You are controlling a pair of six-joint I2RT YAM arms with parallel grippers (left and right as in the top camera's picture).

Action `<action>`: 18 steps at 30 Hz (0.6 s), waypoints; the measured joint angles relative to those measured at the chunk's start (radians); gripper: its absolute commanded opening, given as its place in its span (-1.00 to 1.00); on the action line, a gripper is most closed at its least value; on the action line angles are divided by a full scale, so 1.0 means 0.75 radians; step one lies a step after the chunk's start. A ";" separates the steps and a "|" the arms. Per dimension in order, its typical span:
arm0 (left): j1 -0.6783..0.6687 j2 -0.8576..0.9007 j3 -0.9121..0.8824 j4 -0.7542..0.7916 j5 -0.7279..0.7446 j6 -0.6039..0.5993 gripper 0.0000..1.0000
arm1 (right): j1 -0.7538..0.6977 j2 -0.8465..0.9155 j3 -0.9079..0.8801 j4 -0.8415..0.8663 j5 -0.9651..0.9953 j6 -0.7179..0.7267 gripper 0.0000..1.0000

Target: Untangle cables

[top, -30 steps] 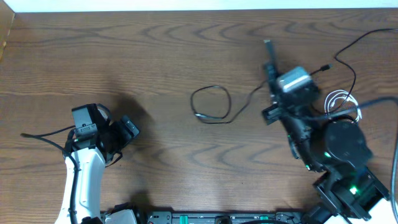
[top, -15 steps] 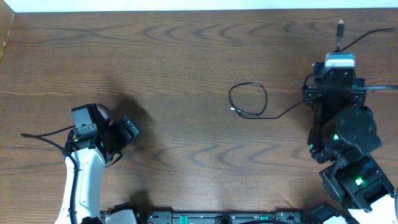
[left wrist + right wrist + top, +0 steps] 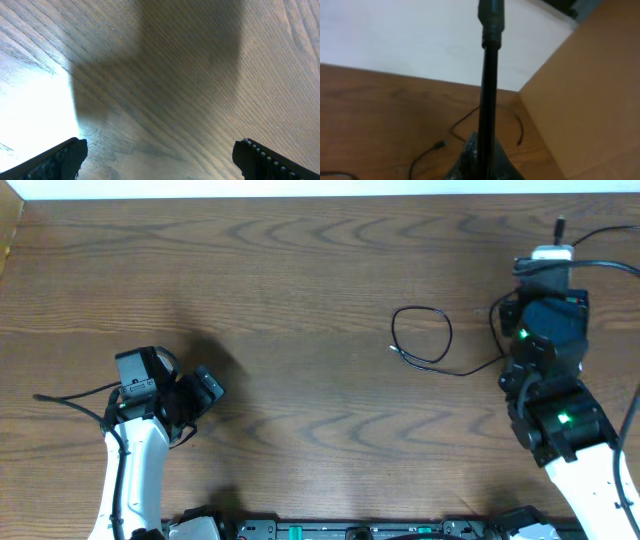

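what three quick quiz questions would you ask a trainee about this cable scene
1. True or false: the left gripper is closed on a cable.
2. Which one is clamped on the black plug end? A: left gripper. B: right gripper. C: neither.
3. Fill in: in the overhead view, the black cable lying on the table curls into a ___.

Key
1. False. Its jaws are wide open over bare wood.
2. B
3. loop
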 measured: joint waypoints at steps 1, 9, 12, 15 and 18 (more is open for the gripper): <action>0.000 0.000 0.000 0.000 0.000 0.000 0.97 | 0.000 0.018 0.000 -0.001 -0.013 0.004 -0.98; 0.000 0.000 0.000 0.001 0.001 0.001 0.98 | -0.001 0.074 0.001 -0.152 -0.440 0.018 -0.98; 0.000 0.000 0.000 0.000 0.001 0.000 0.97 | -0.001 0.087 0.001 -0.264 -0.670 0.024 -0.98; 0.000 0.000 0.000 -0.001 0.000 0.000 0.98 | -0.001 0.132 0.002 -0.349 -0.839 0.060 -0.98; 0.000 0.000 0.000 0.000 0.001 0.001 0.98 | -0.001 0.221 0.002 -0.406 -0.945 0.090 -0.98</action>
